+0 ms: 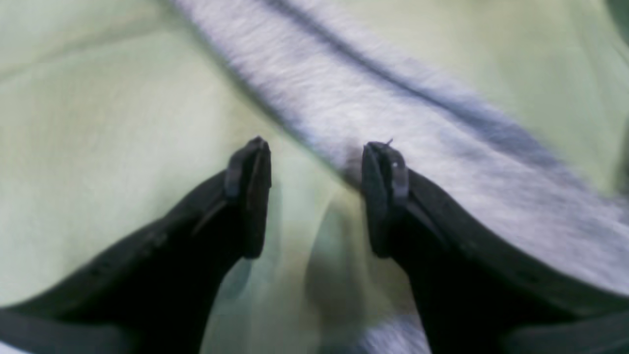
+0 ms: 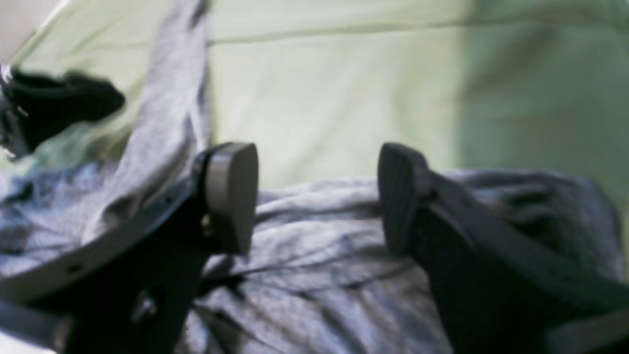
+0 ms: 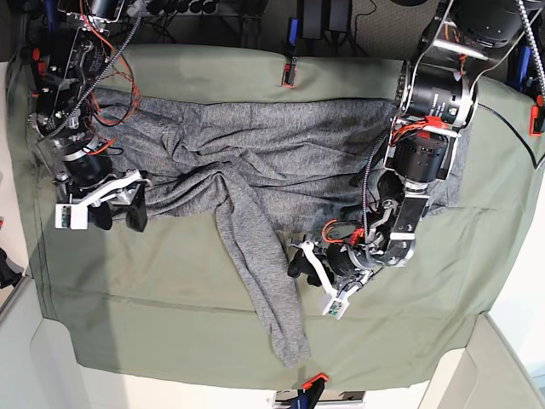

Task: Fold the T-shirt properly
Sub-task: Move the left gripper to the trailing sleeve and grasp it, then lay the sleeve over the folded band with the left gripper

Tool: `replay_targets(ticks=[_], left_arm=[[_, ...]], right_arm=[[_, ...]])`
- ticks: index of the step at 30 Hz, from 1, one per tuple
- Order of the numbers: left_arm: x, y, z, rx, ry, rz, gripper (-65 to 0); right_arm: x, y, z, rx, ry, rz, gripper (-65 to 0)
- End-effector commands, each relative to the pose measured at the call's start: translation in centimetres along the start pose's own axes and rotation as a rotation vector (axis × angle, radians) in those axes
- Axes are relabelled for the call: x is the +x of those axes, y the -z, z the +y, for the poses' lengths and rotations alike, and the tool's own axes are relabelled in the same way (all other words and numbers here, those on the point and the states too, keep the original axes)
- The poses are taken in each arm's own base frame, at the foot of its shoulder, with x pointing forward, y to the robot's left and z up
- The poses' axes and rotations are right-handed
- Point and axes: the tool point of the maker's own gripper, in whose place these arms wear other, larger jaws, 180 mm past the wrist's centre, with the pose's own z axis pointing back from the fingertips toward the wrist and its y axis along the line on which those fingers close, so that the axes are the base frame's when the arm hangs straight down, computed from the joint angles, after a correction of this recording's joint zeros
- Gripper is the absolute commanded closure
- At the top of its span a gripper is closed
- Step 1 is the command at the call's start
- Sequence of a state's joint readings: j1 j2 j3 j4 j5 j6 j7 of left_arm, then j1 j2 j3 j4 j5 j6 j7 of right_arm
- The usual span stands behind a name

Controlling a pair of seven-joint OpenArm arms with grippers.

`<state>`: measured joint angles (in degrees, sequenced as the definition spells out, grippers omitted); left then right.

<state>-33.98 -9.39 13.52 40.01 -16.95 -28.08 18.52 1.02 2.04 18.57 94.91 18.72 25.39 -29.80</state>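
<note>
Both tools are standing open and holding nothing: the left tool (image 1: 317,196) is hovering beside a long sleeve, the right tool (image 2: 317,196) over the T-shirt (image 3: 281,153), lying rumpled on the green-covered desk (image 3: 170,298). Judging by the wrinkles, smoothing first would help.

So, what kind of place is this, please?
Probably a robot test bench, not a home. A green cloth is clipped over the table by orange clamps, two robot arms with bare wiring stand over a grey shirt, and cables hang behind.
</note>
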Motion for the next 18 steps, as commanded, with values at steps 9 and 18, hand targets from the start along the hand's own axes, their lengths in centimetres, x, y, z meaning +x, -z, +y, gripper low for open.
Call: replay_targets(ticks=[9, 18], left_arm=[[2.7, 1.5, -2.8, -0.076, -0.071, -0.062, -33.1], [3.7, 2.3, -5.7, -0.137, -0.095, -0.081, -33.0]], right_arm=[[2.1, -0.9, -1.3, 0.001, 0.005, -0.062, -38.0], [1.9, -0.9, -1.2, 0.003, 0.011, -0.058, -38.0]])
